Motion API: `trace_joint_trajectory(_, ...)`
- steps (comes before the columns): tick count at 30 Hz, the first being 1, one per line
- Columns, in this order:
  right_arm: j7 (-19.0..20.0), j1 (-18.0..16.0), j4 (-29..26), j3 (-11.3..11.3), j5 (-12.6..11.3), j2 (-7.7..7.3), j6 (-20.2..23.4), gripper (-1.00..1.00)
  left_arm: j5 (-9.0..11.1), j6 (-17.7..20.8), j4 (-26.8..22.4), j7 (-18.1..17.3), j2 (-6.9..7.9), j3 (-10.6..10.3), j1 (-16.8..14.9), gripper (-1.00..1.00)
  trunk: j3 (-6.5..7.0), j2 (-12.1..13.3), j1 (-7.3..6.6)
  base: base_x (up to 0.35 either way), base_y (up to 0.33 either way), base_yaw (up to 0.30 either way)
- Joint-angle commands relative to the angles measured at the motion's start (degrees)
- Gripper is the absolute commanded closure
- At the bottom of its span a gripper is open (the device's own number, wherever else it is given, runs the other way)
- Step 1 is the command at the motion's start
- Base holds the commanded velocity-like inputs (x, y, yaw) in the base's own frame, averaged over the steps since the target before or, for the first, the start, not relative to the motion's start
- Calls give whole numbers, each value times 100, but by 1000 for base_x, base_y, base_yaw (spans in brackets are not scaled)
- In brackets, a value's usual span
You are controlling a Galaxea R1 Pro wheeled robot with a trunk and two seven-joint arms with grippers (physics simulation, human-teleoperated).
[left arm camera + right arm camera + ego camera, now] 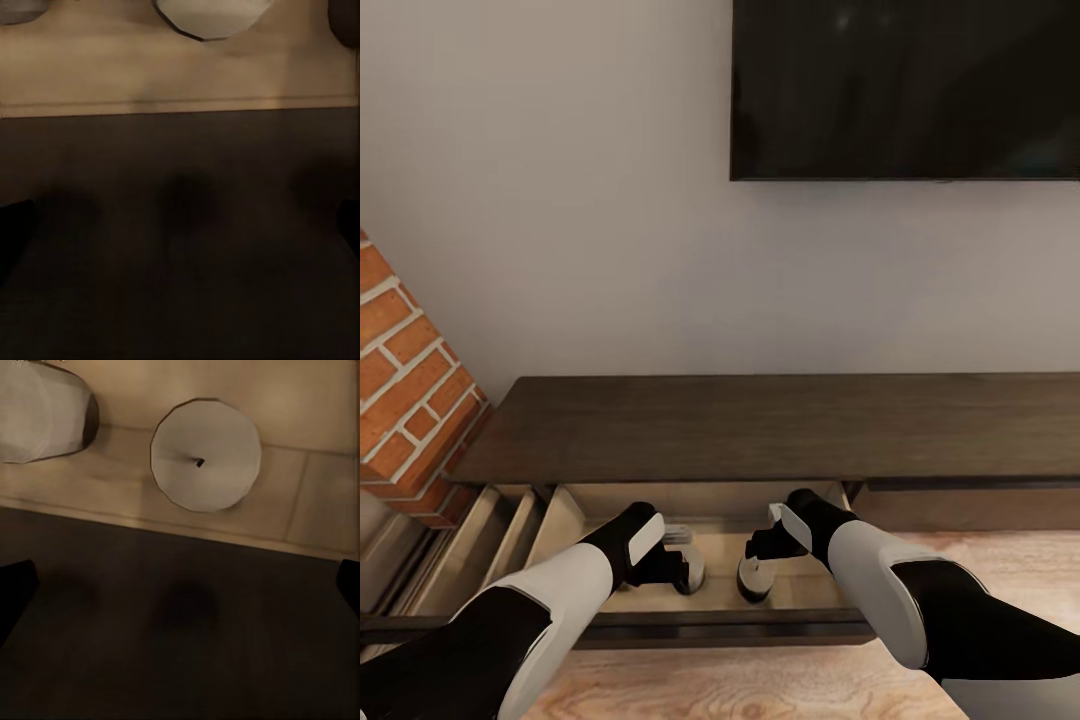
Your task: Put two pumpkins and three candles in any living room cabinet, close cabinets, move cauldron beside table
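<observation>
Going by the dark tips at the two far edges of each wrist view, the left fingers (pixel 12 229) are spread wide with nothing between them. The right fingers (pixel 13 589) are spread the same way, so both pairs are released and empty.

From the head view, the left gripper (pixel 668 560) and the right gripper (pixel 765 550) both reach down into the cabinet (pixel 760 430), inside its open compartment. They sit close together near the middle of that opening. Both black-and-white forearms come in over the cabinet's dark front panel (pixel 740 628), which stands out from the cabinet toward us.

In the right wrist view we look straight down on the upright candle (pixel 206 455). It is a pale disc with a small dark wick, standing on the cabinet's light beige floor just past the dark panel. Near it and not touching, a second candle (pixel 41 416) shows its side; we cannot tell whether it lies down or only leans. In the head view, pale shapes sit just under each gripper inside the cabinet, but we cannot tell them clearly from the gripper parts.

In the left wrist view, a pale candle (pixel 214 16) shows at the frame edge on the same cabinet floor. We cannot say which of the candles it is.

The cabinet's flat top is bare dark wood. A brick wall (pixel 405 400) meets the cabinet's left end, and a TV (pixel 905 90) hangs on the grey wall above its right part. Wood floor (pixel 760 680) lies in front of the cabinet.
</observation>
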Motion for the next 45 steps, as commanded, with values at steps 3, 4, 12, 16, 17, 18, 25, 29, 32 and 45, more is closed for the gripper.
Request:
trace_joint_trajectory(3,16,-1,-8,-2,15,0,64,-100,63,20,-10,44,1,-30,-1,-100,50,120,-67,0,0,0)
trace_joint_trajectory(4,19,-1,-8,-2,15,0,102,-100,64,20,-10,44,1,-30,-3,-100,68,160,-89,0,0,0)
trace_joint_trajectory(12,25,-1,-8,-2,15,0,295,-100,65,20,-11,44,1,-30,-1,-100,212,481,-265,0,0,0)
trace_joint_trajectory(16,25,-1,-8,-4,15,0,310,-100,65,20,-6,44,1,-24,-1,-100,283,642,-353,0,0,0)
trace_joint_trajectory(17,25,-1,-8,-6,15,0,312,-100,63,20,-4,44,1,-25,-1,-100,301,682,-375,0,0,0)
trace_joint_trajectory(18,27,-1,-8,-7,15,0,312,-100,62,20,-4,44,3,-26,-1,-100,319,722,-397,0,0,0)
trace_joint_trajectory(25,33,-1,-8,-10,15,0,314,-100,57,20,5,44,10,-29,-1,-100,445,1002,-550,0,0,0)
trace_joint_trajectory(29,28,-1,-8,-12,15,0,312,-100,56,20,6,44,10,-30,-2,-100,517,1163,-638,0,0,0)
trace_joint_trajectory(32,26,-1,-8,-13,15,0,311,-100,56,20,4,44,10,-30,-1,-100,571,1283,-704,0,0,0)
trace_joint_trajectory(45,25,-1,-8,-12,15,0,306,-100,58,20,7,44,18,-30,-2,-100,804,1805,-990,0,0,0)
